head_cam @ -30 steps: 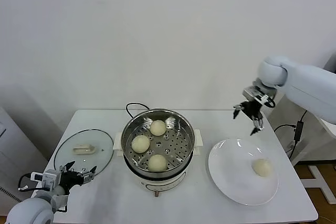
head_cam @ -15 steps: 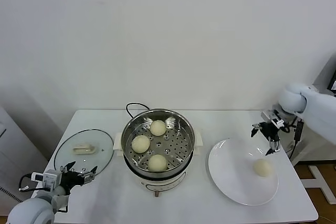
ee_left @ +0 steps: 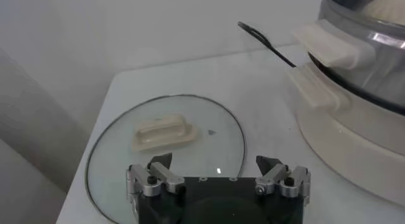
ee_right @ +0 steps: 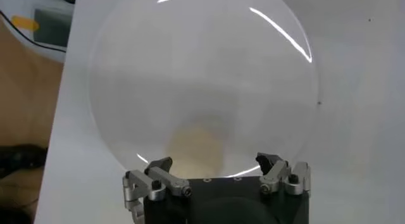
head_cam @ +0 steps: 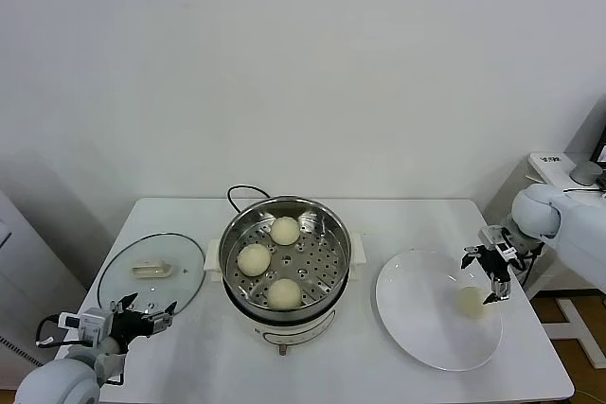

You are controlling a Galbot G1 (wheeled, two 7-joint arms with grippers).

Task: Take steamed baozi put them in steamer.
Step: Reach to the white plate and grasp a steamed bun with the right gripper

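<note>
Three cream-white baozi [head_cam: 253, 258] lie on the perforated floor of the shiny steamer [head_cam: 333, 237] at the table's middle. A fourth baozi [head_cam: 471, 302] sits on the white plate [head_cam: 417, 314] at the right; it shows blurred in the right wrist view [ee_right: 196, 145]. My right gripper [head_cam: 489, 273] is open and empty, just above that bun at the plate's right edge. Its fingertips [ee_right: 159, 164] hang above the bun without touching it. My left gripper [head_cam: 142, 319] is open and empty, parked at the table's front left.
A round glass lid [head_cam: 151, 272] with a cream handle [ee_left: 163, 131] lies left of the steamer, beyond my left gripper [ee_left: 214, 163]. A black cord [head_cam: 239, 192] runs behind the steamer. The steamer's white base [ee_left: 329, 121] is close by.
My right gripper has swung from high behind the plate out to the right and down, and now hangs just over the baozi on the plate. The left arm has not moved.
</note>
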